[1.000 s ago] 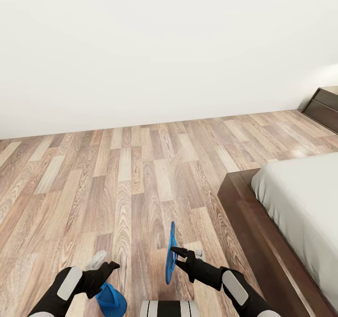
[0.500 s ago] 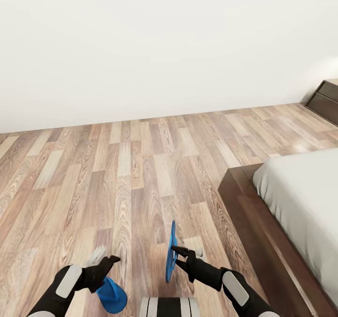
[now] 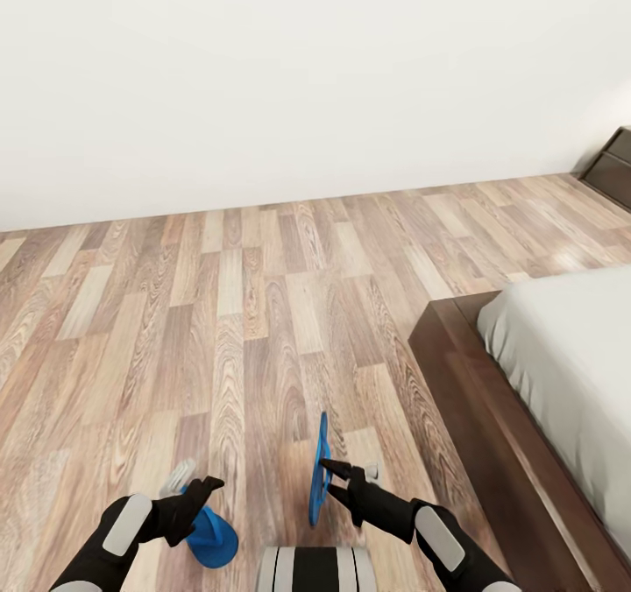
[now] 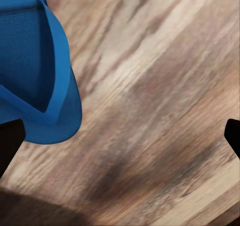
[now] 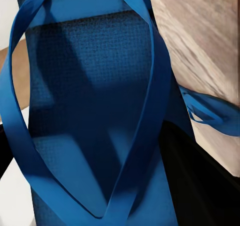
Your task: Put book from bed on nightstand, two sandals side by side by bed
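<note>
Head view: right gripper [image 3: 326,469] clenched on a blue sandal [image 3: 321,469] held on edge at 6 o'clock over the wood floor [image 3: 263,329]; left gripper [image 3: 203,489] w/ second sandal [image 3: 213,535] at 7 o'clock, grip unclear; bed [image 3: 561,373] at 3 o'clock. Left wrist view: second sandal [image 4: 35,70] beside fingertip [image 4: 9,141]. Right wrist view: sandal straps [image 5: 145,110] close up.

Bright, even, render light, with dark shadows on the held sandal; the wall [image 3: 289,75] is washed nearly white. Faint sheen lies on the floor [image 3: 263,312] far ahead-right of the right gripper [image 3: 333,478]. In both wrist views the planks look soft and blurred.
</note>
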